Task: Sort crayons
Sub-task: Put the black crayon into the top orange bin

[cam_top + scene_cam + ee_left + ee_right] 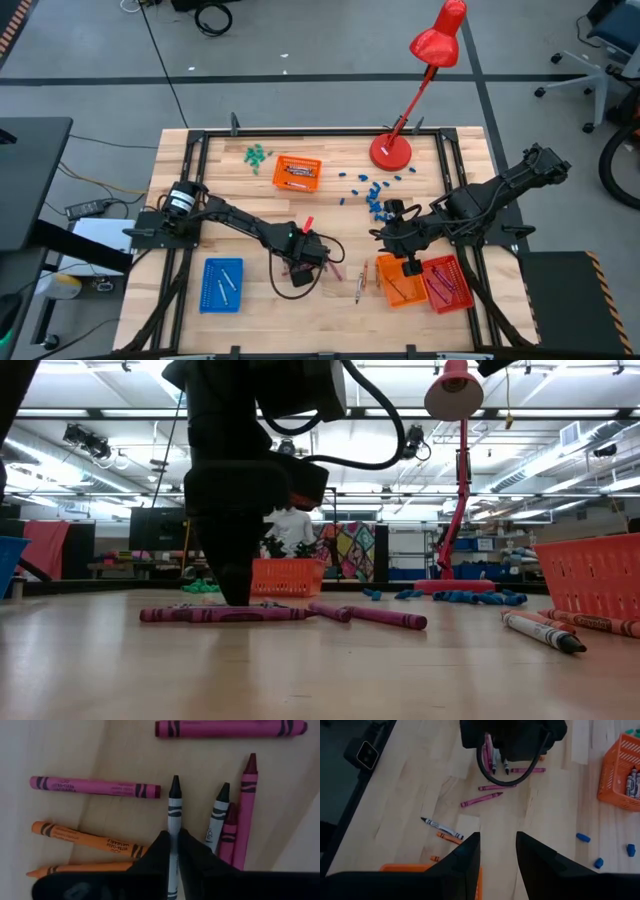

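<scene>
Near the table's left front corner sits a blue tray with a few pale sticks in it. To its right, toward the middle of the front edge, the left hand is down on the table among a loose cluster of crayons, clenched on a grey-white crayon with a black tip; the left wrist view shows its two dark fingers pinching that crayon's body. Around it lie magenta crayons, two orange crayons and a second grey-white one just beside the held one, all flat on the wood. The low view shows more magenta crayons lying at the foot of that arm. Toward the back edge stand a small heap of green pieces and an orange basket, then a scatter of blue pieces and a red lamp. A few stray crayons lie between the two arms near the front edge. The right hand hangs above the table with its fingers apart, grasping nothing, just over an orange tray, with a red tray touching that one on its right.
</scene>
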